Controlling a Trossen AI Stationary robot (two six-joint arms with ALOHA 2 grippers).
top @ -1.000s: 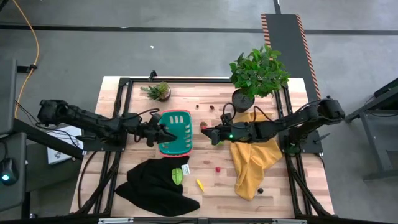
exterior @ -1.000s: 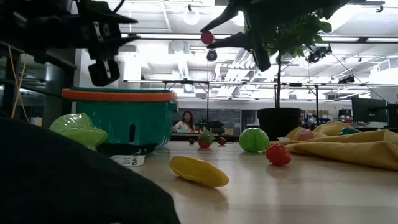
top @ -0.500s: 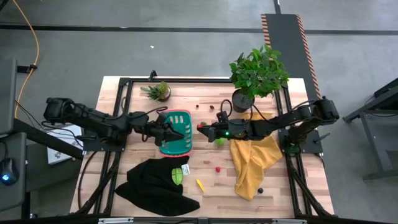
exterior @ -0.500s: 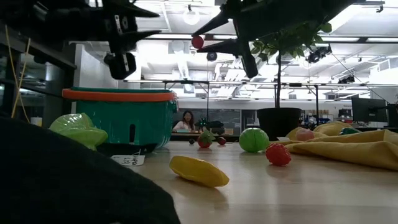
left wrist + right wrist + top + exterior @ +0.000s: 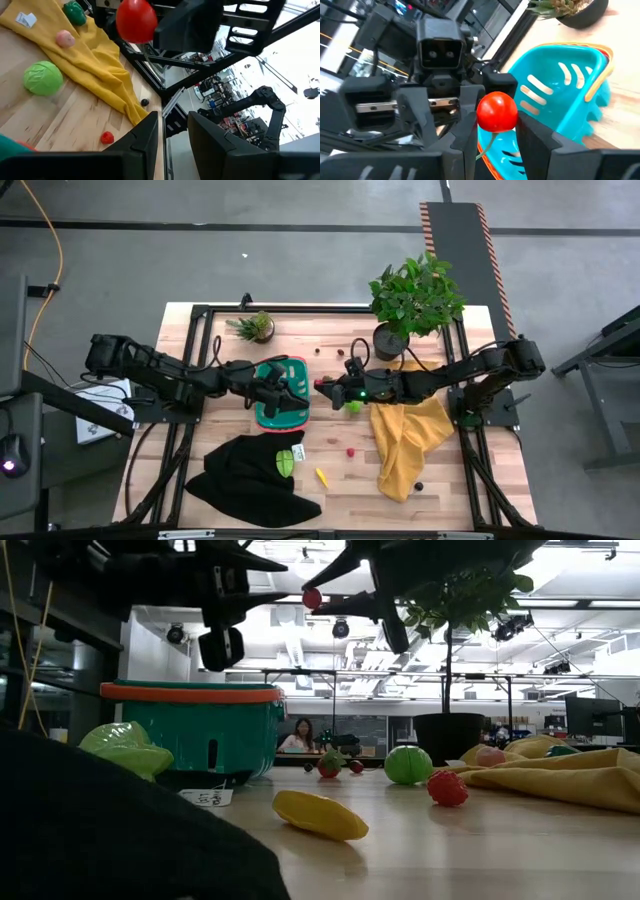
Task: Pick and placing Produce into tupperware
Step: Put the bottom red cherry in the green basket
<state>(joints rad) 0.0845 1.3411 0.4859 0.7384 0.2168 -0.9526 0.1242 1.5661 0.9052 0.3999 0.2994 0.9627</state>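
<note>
While the right gripper (image 5: 492, 131) pinches a glossy round red tomato (image 5: 496, 112) raised beside the slotted teal plastic basket (image 5: 281, 392), the left gripper (image 5: 283, 390) hovers over that basket, fingers parted, holding nothing. Smooth yellow produce (image 5: 320, 815) lies on the wooden table (image 5: 340, 470).

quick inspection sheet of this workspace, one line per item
surface: wooden table inside a black frame.
job's things: teal basket empty as far as seen; small red fruit held in the right gripper; green ball, red berry and yellow piece lie on the wood.
clutter: black cloth with a green piece on it, yellow cloth, two potted plants.
grippers: right gripper shut on the fruit, raised beside the basket; left gripper over the basket, holding nothing visible.
cables: orange cable on the floor.
surroundings: grey floor; a person seated far behind in the low view.
</note>
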